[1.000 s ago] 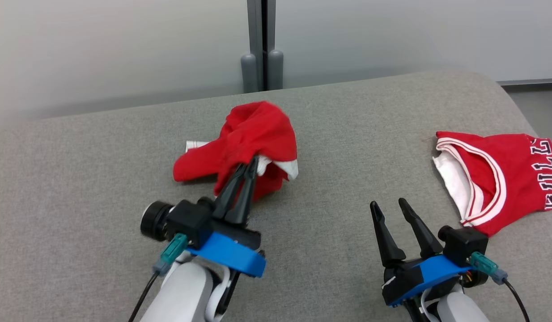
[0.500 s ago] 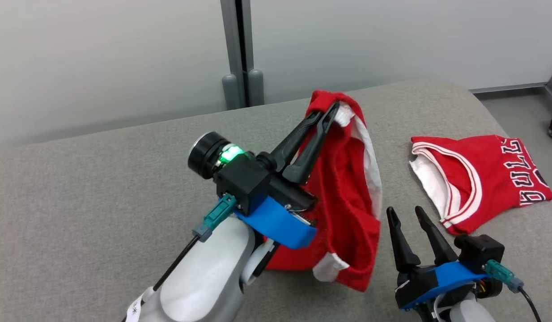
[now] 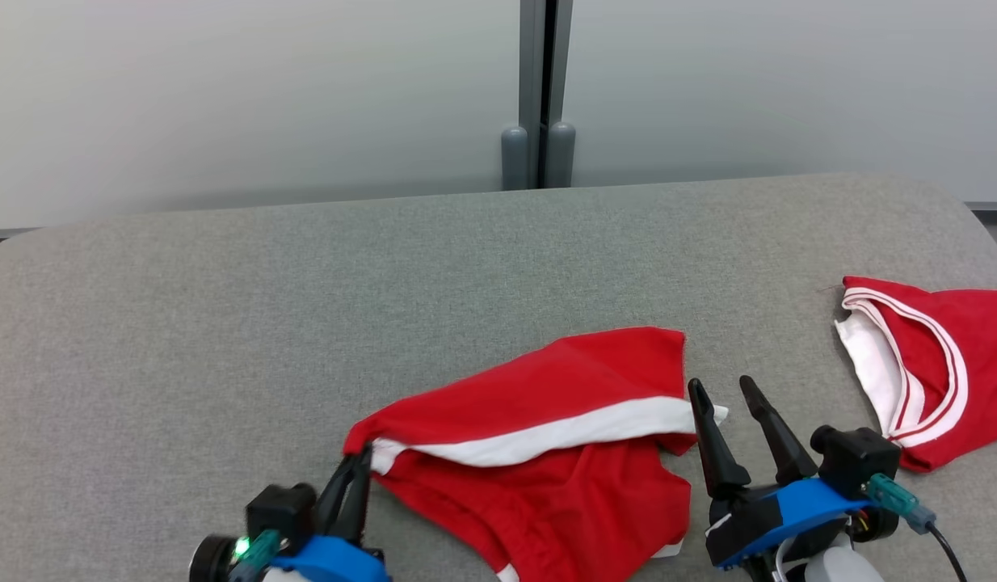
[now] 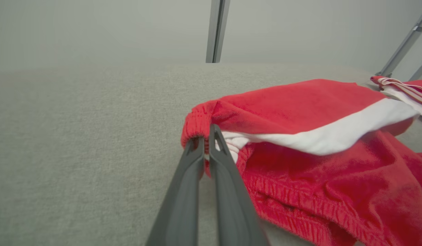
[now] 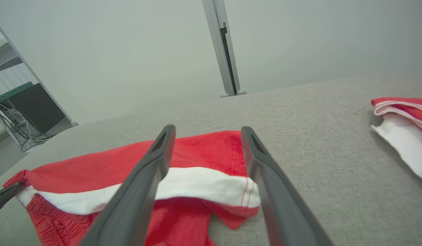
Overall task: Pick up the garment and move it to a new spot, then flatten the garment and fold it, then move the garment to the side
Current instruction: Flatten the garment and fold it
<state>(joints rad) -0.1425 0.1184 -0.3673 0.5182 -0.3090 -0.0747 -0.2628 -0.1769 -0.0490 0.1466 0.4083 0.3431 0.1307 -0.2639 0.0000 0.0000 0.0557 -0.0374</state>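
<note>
Your left fingers (image 4: 206, 150), pinching its waistband tight, have brought the red garment (image 3: 547, 404) down from mid-air onto the table (image 3: 224, 323), its white-striped end just ahead of your empty, spread right fingers (image 3: 699, 400), so flattening likely comes next.

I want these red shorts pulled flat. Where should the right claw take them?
Grip the white-striped leg corner of the shorts from the right: it juts free toward the open right claw, opposite the waistband end the left claw pinches, so pulling should flatten them.
</note>
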